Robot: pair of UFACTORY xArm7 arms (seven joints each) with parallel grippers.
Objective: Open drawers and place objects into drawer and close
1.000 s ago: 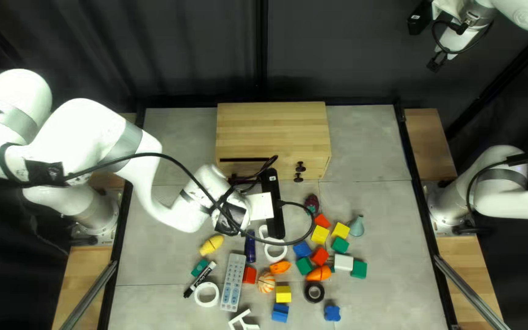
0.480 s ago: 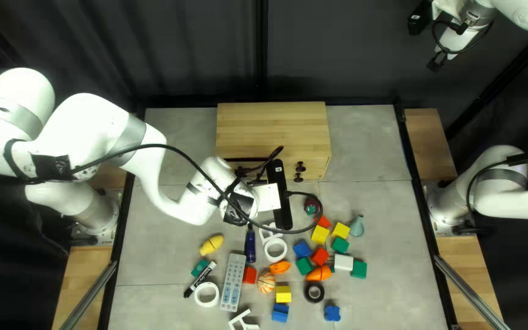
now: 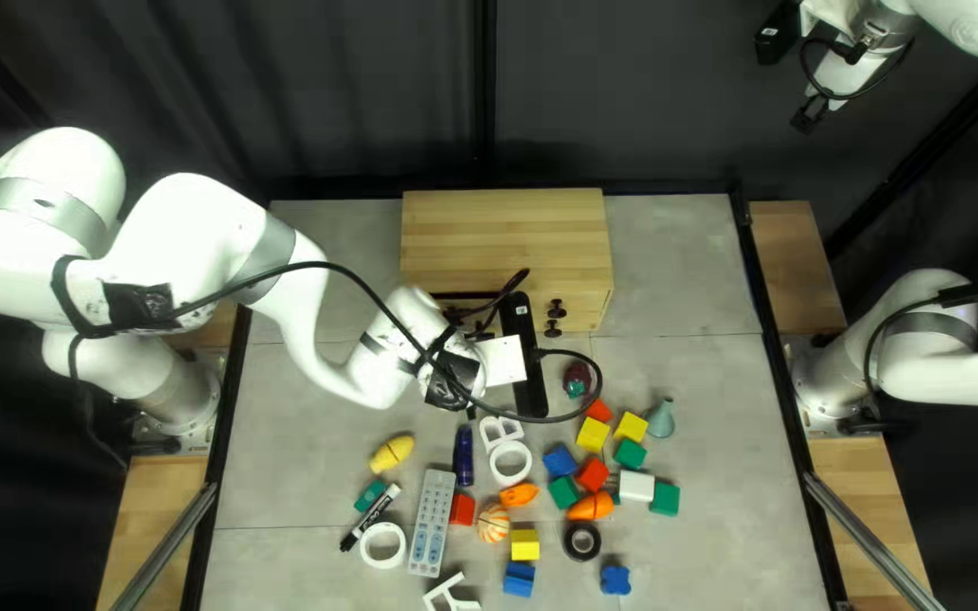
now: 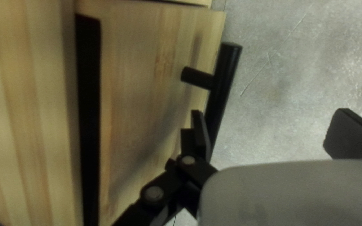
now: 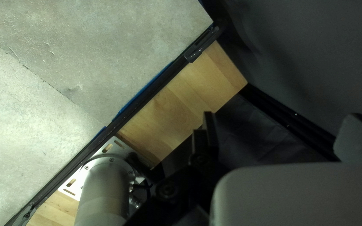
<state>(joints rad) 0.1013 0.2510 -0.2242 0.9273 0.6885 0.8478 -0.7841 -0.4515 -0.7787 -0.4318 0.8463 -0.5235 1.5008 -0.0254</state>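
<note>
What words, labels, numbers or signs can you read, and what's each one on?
"B": the white letter's own shape.
Marker: print too small to read.
Remote control: button marks too small to read.
My right arm: round emblem too small to read.

the cabinet (image 3: pixel 506 232) and drawer front (image 4: pixel 143 83) are pale grained wood, smooth and softly matt. the bar handle (image 4: pixel 222 83) is smooth and black, perhaps metal, though it blurs here. the tabletop (image 3: pixel 676 272) is matt and scratched, like stone; the curtain (image 3: pixel 625 113), matt cloth; the mounting plate (image 5: pixel 100 155), bare metal.
</note>
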